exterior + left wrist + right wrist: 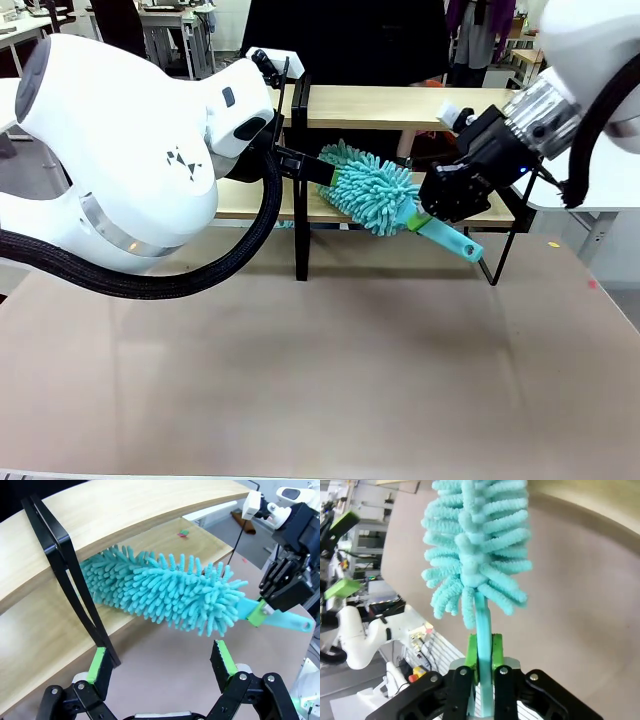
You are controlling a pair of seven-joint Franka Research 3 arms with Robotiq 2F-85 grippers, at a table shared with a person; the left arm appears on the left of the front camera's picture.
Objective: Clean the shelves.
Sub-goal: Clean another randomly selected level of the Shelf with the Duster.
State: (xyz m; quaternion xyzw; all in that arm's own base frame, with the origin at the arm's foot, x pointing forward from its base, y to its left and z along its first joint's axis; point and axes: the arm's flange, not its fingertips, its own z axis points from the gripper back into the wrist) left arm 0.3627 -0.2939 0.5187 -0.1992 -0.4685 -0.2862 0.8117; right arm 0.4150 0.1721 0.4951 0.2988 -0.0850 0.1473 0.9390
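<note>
The shelves (400,105) stand across the far side of the table, light wooden boards on a black frame (65,580). A teal fluffy duster (370,185) lies with its head on the lower board (40,635), under the upper board. My right gripper (440,200) is shut on the duster's teal handle (484,652), in front of the right part of the lower board. The duster head (475,545) stretches away from it. My left gripper (160,662) is open with nothing between its green pads, hovering near the front of the lower shelf by the black centre post, close to the duster (165,592).
The pinkish-brown tabletop (320,350) spreads in front of the shelves. A person in dark clothing (340,40) stands behind them. A white desk (600,190) sits at the right. Small red and green bits (182,531) lie on the lower board.
</note>
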